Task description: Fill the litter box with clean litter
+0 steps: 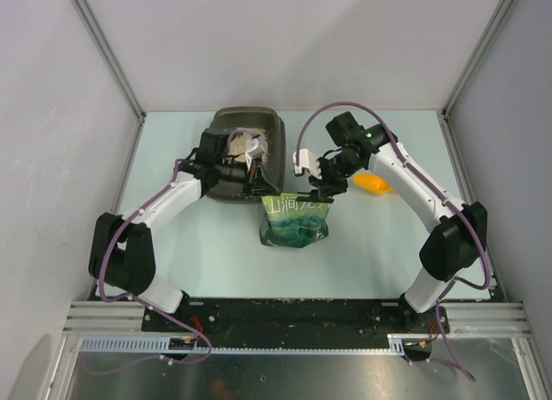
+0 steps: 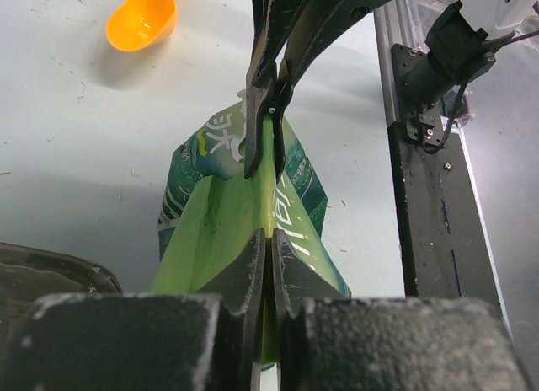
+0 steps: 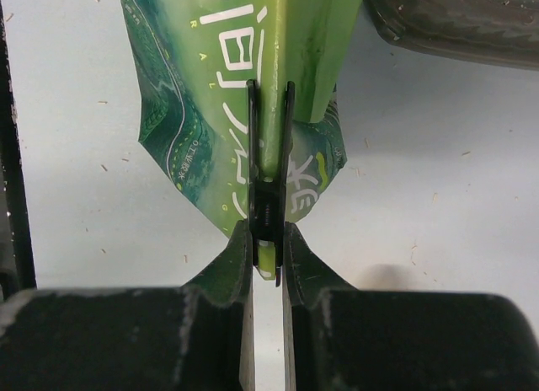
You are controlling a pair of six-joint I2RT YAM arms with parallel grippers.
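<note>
The green printed pouch [image 1: 295, 221] stands on the table in front of the dark litter box [image 1: 267, 124]. My left gripper [image 1: 258, 190] is shut on the left end of the pouch's folded top edge [image 2: 268, 197]. My right gripper [image 1: 321, 191] is shut at the right end, pinching a black clip [image 3: 268, 201] that sits on that edge. The pouch [image 3: 194, 96] hangs below both. A pale beige patch [image 1: 247, 144] shows in the litter box beside my left wrist; I cannot tell if it is litter. The litter box rim shows in the wrist views [image 2: 42, 277] [image 3: 455, 20].
An orange plastic scoop [image 1: 373, 184] lies on the table right of my right gripper, and shows in the left wrist view [image 2: 141, 18]. Fine specks are scattered on the pale table. Grey walls enclose the back and sides. A black rail [image 2: 429, 206] runs along the near edge.
</note>
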